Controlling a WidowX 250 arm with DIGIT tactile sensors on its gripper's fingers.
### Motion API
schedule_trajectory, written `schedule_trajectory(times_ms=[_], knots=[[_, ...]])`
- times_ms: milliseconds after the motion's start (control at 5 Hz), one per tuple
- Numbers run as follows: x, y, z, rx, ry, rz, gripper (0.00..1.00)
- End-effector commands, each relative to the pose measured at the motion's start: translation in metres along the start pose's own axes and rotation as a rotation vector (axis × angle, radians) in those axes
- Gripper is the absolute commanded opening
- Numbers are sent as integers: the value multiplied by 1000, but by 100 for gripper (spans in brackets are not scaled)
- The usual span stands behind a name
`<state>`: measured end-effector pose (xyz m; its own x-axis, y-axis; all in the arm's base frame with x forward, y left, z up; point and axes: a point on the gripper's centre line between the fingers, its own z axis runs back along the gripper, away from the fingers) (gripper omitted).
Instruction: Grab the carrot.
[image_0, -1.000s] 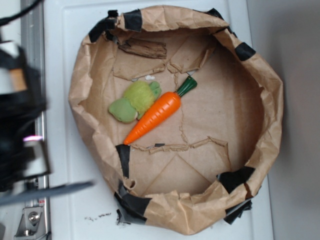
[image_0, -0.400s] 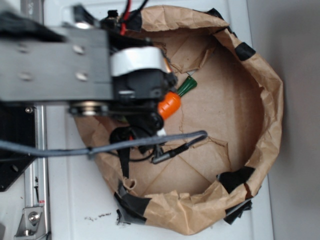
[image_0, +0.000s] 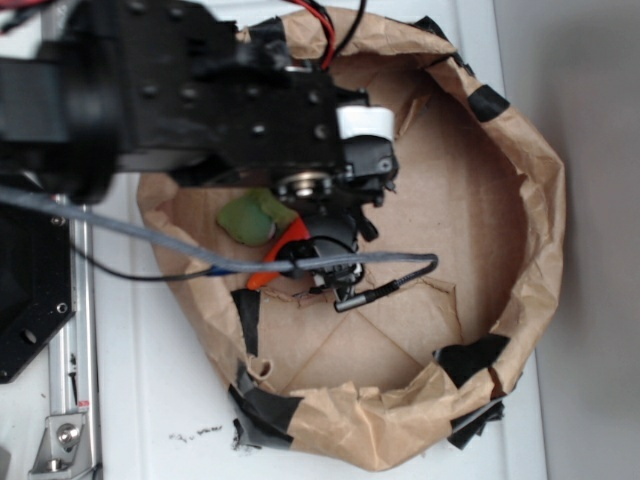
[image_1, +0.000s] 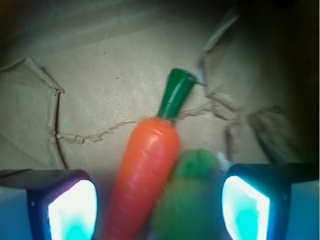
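Carrot (image_1: 145, 180) lying flat on the brown-paper floor of a taped paper basket (image_0: 535, 230), its green stem cap pointing away from the wrist camera; a fuzzy light-green plush toy (image_1: 187, 200) lies against one side of it. Gripper (image_1: 159, 207) open, its two fingers (image_1: 67, 205) set well apart with both the carrot and the plush toy between them, neither pad touching. In the exterior view the black arm (image_0: 190, 100) and its grey cable (image_0: 150, 240) cover most of the carrot, leaving only an orange patch (image_0: 283, 238) and part of the plush toy (image_0: 250, 215) visible. Torn paper seams cross the floor near the carrot. No legible writing. Crumpled basket walls, patched with black tape (image_0: 245, 315), enclose the floor on all sides; bare floor lies open beyond the stem
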<state>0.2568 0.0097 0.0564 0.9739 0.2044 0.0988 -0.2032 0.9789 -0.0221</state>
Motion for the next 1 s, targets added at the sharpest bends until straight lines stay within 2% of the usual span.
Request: schedule_trajectory(times_ms=[0,200,400,600,800], knots=[[3,-15,-32,-109,92,24,100],[-10,-37,-39,-176,156,9,100],[-19,-66,-26,-196,160,-40,0],[-17,-79,-4,-167,103,-113,0],[-4,-80,24,-128,18,-192,0]])
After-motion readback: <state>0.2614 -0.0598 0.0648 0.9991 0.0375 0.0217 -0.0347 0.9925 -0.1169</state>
